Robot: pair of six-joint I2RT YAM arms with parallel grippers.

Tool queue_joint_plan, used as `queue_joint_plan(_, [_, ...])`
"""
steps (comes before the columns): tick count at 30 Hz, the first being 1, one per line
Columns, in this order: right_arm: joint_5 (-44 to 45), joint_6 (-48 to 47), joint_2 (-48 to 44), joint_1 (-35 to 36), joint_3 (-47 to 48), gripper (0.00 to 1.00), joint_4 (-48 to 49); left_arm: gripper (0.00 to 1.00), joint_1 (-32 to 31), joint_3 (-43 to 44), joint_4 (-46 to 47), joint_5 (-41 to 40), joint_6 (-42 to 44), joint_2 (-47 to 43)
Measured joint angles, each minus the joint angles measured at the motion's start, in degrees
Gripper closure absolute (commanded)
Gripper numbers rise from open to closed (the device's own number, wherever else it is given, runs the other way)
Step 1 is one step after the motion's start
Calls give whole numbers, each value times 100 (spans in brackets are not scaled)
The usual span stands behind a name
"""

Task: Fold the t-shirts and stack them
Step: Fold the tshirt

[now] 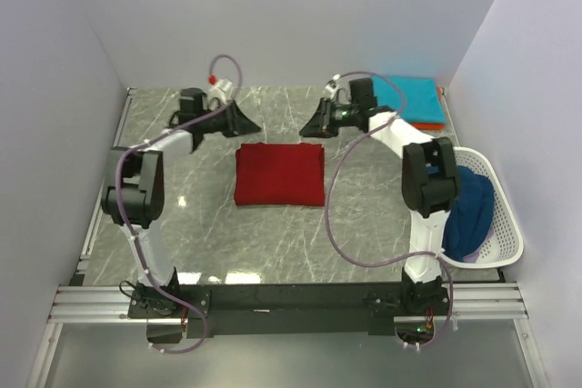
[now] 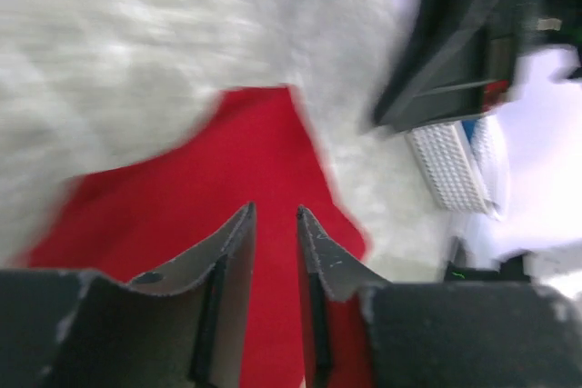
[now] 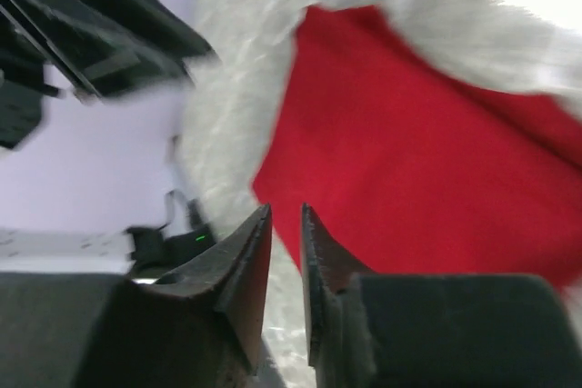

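The dark red t-shirt [image 1: 279, 175] sits in the middle of the desk [image 1: 218, 233], folded into a flat, tidy rectangle with no sleeves poking out. Just past its far edge hang the left gripper [image 1: 247, 124] and right gripper [image 1: 314, 126], both with jaws a slit apart and nothing in them. Far right, the teal t-shirt [image 1: 411, 97] lies folded on the orange t-shirt [image 1: 426, 125]. The navy t-shirt [image 1: 471, 211] is bunched up in the white mesh basket [image 1: 509, 233].

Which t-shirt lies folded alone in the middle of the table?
The dark red cloth t-shirt. The teal one lies on the orange one in the far right corner; the navy one is in the white mesh basket.
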Motion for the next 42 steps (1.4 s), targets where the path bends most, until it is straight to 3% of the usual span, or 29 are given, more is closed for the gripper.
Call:
queue_joint_plan(5, [-470, 671, 990, 323, 179, 80, 702, 73, -505, 35, 905, 256, -1088, 861])
queue_joint_plan(12, [-385, 590, 2238, -57, 903, 81, 227, 76, 31, 431, 1113, 472, -1980, 2358])
queue_joint_plan(17, [-55, 339, 2273, -341, 1235, 76, -37, 74, 361, 435, 1189, 549, -2162, 2371])
queue_joint_plan(21, [31, 92, 2081, -450, 1233, 52, -380, 60, 654, 400, 885, 575, -1880, 2133])
queue_joint_plan(23, [107, -15, 1716, -463, 949, 46, -402, 53, 774, 308, 667, 544, -1617, 1814])
queue_joint_plan(24, [111, 15, 1432, -463, 699, 37, -400, 50, 837, 195, 581, 533, -1510, 1572])
queue_joint_plan(26, [28, 138, 831, -452, 184, 30, -251, 34, 896, -96, 525, 544, -1346, 999])
queue_joint_plan(27, [-57, 225, 520, -439, -44, 22, -162, 29, 890, -289, 529, 566, -1283, 664])
queue_joint_plan(28, [-149, 341, 243, -411, -219, 17, -59, 9, 833, -487, 533, 612, -1228, 284])
queue_joint_plan(29, [-236, 431, -11, -356, -391, 14, 140, 1, 752, -654, 597, 632, -1180, -31])
queue_joint_plan(35, [-640, 1390, -533, 289, -1268, 11, 1606, 1, -116, -1355, 1357, 798, -1464, -691])
queue_joint_plan(42, [-702, 2118, 673, 588, -1207, 9, 2566, 0, -313, -1528, 3077, 868, -2999, 743])
